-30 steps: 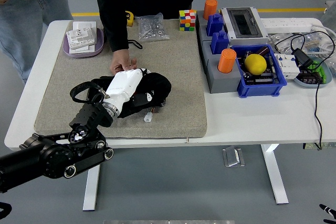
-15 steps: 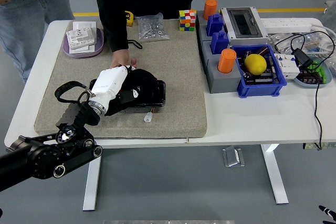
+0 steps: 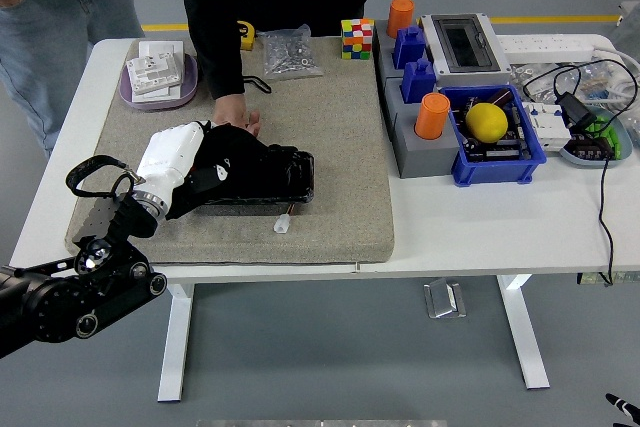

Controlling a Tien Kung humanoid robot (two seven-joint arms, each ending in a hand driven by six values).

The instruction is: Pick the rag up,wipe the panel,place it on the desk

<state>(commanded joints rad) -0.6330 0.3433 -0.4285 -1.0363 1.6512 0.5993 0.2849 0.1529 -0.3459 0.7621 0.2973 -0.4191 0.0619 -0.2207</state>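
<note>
A black rag (image 3: 243, 152) lies bunched on top of a flat black panel (image 3: 292, 183) on the grey felt mat (image 3: 330, 127). My left hand (image 3: 212, 165), with its white back, comes in from the lower left and rests on the left part of the panel, closed on the rag. Its fingers are mostly lost against the black cloth. A person at the far side holds the panel's far edge with one hand (image 3: 240, 121). My right arm is out of view.
A purple plate with white boxes (image 3: 160, 77) stands at the back left. A bag of screws (image 3: 290, 53) and a colour cube (image 3: 357, 37) are at the back. Grey and blue bins with orange cups (image 3: 433, 115) and a yellow ball (image 3: 487, 122) stand to the right. A small white plug (image 3: 283, 226) lies near the panel.
My left hand has slid to the left across the panel, dragging the rag with it. The person's hand has stayed at the panel's far edge.
</note>
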